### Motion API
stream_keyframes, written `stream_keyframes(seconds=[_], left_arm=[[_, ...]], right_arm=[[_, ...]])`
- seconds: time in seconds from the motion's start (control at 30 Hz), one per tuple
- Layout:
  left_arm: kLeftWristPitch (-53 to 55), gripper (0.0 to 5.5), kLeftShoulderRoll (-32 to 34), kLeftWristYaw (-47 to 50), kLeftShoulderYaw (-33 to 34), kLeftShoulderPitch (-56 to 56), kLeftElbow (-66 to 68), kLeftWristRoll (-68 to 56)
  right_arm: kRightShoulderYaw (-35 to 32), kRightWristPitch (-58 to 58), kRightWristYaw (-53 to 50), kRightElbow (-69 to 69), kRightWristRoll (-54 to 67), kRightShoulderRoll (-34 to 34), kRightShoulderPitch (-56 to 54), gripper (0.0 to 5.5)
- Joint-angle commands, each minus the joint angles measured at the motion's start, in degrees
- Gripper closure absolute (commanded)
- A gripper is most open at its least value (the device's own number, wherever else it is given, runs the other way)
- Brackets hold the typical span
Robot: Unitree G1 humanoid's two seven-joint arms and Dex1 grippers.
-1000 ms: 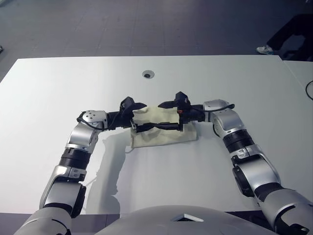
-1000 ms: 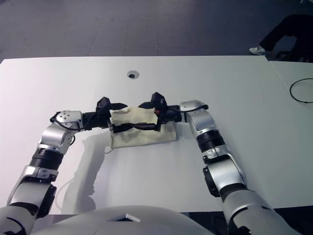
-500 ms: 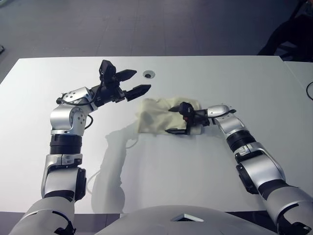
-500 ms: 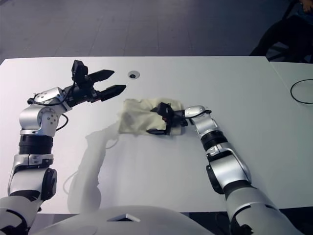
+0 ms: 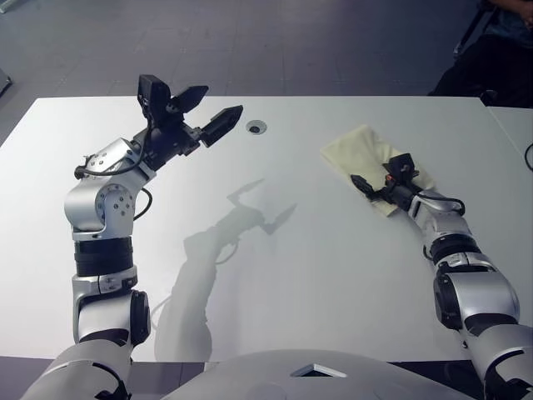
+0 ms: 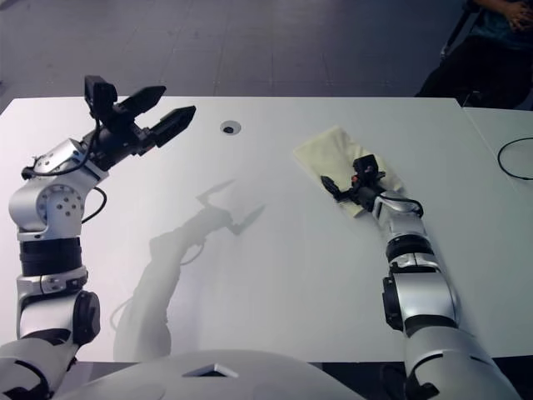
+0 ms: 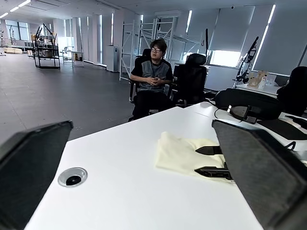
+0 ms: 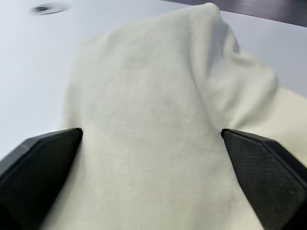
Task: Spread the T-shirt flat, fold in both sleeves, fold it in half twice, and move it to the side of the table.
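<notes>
The 2 head views look forward and down from above both arms, taking in the whole worktop (image 5: 275, 275) from well back; they share almost the same scene, shifted slightly sideways. The left wrist camera looks out between the raised left jaws, across the worktop to the shirt (image 7: 184, 153) and right jaws far ahead. The right wrist camera sits very close, facing the shirt between the right jaws.

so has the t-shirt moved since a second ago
Yes. The T-shirt went to the robot's right: it lay nearly in line with the cable hole, now it lies far right of it.
</notes>
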Motion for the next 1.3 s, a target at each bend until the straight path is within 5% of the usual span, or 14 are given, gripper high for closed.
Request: stream_keyframes(seconds=[0.03, 0.17, 0.33, 0.47, 0.6, 0.77, 1.0, 1.3], left_arm=[[4.2, 0.1, -1.49, 5.16, 0.08, 5.1, -7.43, -1.97], [4.72, 0.1, -2.02, 7.27, 0.93, 7.83, -9.82, -2.5], [4.81, 0.1, -3.04, 10.53, 1.45, 11.27, -12.24, -2.36], [4.01, 0.1, -4.4, 16.0, 1.73, 12.43, -14.21, -0.01], [4.36, 0.1, -6.52, 31.94, 2.38, 10.83, -19.6, 9.42], [11.45, 0.1, -5.61, 40.06, -4.82, 11.03, -28.02, 17.98], [13.76, 0.1, -10.56, 45.2, -4.48, 9.12, -24.95, 20.13], [9.82, 0.1, -10.16, 43.47, -4.19, 9.35, -21.51, 22.12]], right_arm=[[-4.0, 29.03, -12.46, -9.67, 5.39, 9.61, 27.54, 0.12], [-5.71, 43.66, -26.83, -48.95, 16.8, 15.25, 44.67, 0.12], [-9.76, 56.31, -38.83, -72.21, 28.38, 15.11, 50.72, 0.12], [-11.41, 60.34, -43.24, -83.12, 28.69, 10.85, 45.97, 0.12], [-9.31, 55.09, -43.43, -94.22, 20.4, 4.67, 30.78, 0.12], [-4.63, 51.43, -48.04, -95.13, 10.95, 8.3, 20.46, 0.12], [1.04, 48.42, -46.89, -90.59, 3.77, 13.76, 20.29, 0.12], [-0.44, 47.36, -42.6, -87.1, -0.43, 14.19, 19.99, 0.12]])
